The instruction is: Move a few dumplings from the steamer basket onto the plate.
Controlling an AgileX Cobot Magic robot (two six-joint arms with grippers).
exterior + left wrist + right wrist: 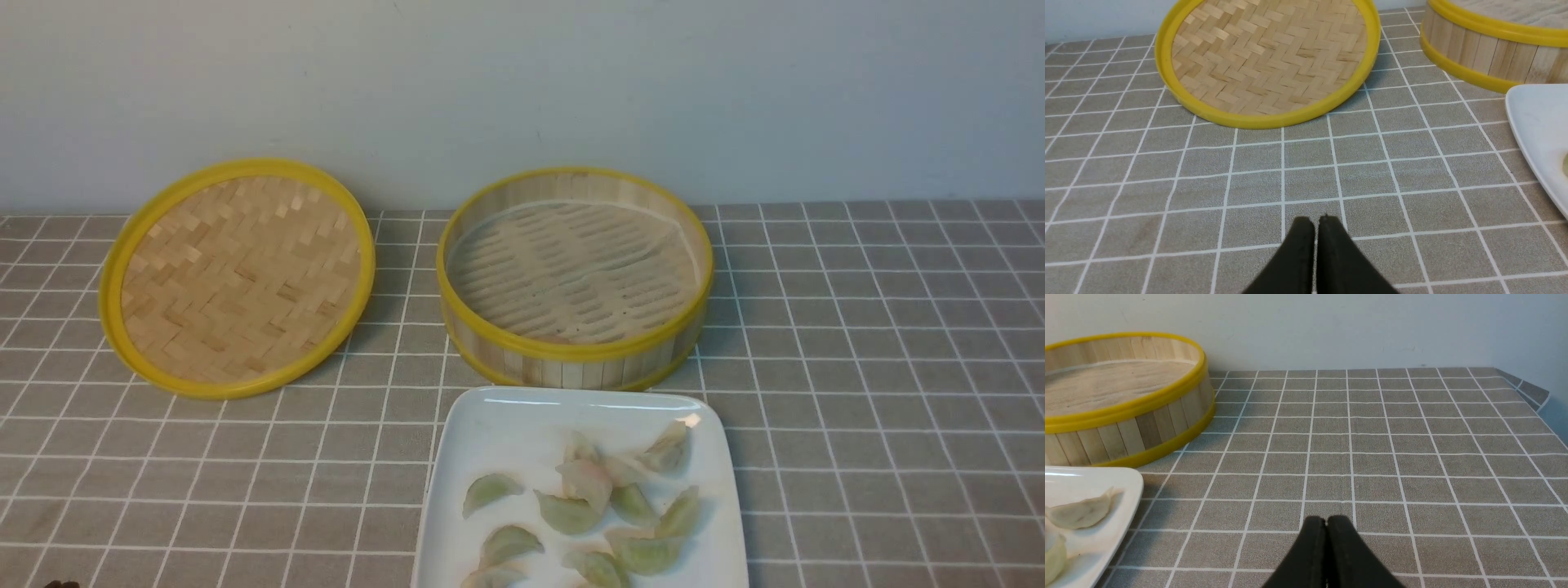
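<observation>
The dumplings [584, 510] all lay on the plate [506, 425] — the basket [575, 359] behind it looked empty. Both claws, left [1312, 222] and right [1326, 522], were pinched shut on nothing, low over the checked desk [882, 367] beside the plate — the job didn't look done.

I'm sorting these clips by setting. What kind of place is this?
Probably a staged kitchen-style tabletop: a grid-patterned tablecloth against a bare wall, with a steamer basket and dumplings on a plate.

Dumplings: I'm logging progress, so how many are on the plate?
About 10 dumplings, all on the plate, clustered in its middle and right; overlaps and the frame edge may hide more. The basket looks empty.
</observation>
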